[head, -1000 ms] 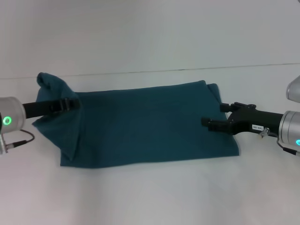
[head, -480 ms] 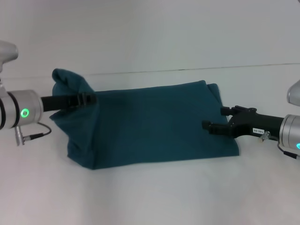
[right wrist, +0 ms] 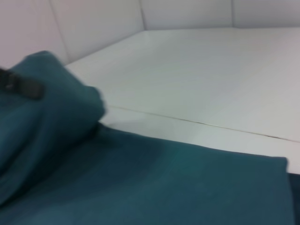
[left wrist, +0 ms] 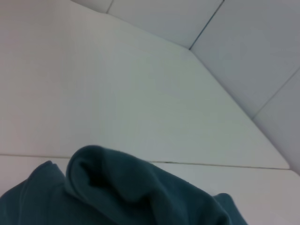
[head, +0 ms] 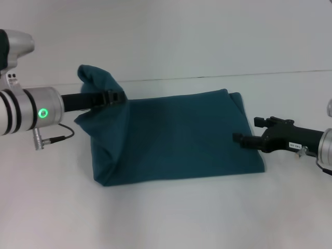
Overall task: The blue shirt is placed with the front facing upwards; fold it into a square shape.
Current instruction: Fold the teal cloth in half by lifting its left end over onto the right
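Folding the blue shirt [head: 176,137] on the desk [head: 166,218].
Left gripper [head: 118,97], jaws clamped on the lifted end; right gripper [head: 239,139] beside the far edge, jaws open. Soft, limp cloth: best pinched at edges.

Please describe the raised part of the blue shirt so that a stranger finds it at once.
On the white table lies the blue shirt, mostly flat. At its end on the robot's left, the left claw holds one bunched fold above the rest; it is the only part lifted.
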`<state>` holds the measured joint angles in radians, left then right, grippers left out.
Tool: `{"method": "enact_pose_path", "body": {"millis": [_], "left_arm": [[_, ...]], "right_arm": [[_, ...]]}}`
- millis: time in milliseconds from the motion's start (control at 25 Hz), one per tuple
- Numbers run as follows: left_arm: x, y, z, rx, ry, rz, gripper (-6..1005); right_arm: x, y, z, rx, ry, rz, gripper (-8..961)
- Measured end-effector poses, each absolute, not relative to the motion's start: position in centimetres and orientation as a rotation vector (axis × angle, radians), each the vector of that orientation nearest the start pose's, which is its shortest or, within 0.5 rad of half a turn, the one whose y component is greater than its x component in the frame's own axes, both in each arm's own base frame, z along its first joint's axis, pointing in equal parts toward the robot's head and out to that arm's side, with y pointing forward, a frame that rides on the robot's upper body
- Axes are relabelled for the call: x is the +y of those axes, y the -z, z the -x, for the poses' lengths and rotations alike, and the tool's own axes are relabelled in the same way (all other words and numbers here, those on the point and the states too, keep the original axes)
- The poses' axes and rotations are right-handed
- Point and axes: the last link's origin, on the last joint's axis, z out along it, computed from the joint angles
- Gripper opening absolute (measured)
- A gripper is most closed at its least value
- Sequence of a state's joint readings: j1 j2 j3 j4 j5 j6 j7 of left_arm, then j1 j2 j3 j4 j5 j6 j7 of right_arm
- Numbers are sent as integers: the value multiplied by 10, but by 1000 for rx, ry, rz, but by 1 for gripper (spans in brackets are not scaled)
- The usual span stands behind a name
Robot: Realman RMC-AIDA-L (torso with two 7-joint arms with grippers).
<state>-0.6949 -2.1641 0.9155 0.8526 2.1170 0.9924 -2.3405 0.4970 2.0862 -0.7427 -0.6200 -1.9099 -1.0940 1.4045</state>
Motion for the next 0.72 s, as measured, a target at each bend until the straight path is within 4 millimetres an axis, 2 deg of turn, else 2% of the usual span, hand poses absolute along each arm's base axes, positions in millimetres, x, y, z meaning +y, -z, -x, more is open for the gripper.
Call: {"method": "enact_pose_path", "body": {"millis": [320,480,520,720], "left_arm": [[429,25,186,-1382,632,2223,91],[431,33,178,-1391,628,2245,90],[432,36,176,-1390,625,2252,90],[433,50,164,-1381,608,2285,92]], "right_arm": [[340,-6,-302,590,-498,2491,914],[321,-11,-300,484,-507,2589,914],[308,-16,-300,441,-516,2635,914],[286,-27,-306,411,-519,2680,914]]}}
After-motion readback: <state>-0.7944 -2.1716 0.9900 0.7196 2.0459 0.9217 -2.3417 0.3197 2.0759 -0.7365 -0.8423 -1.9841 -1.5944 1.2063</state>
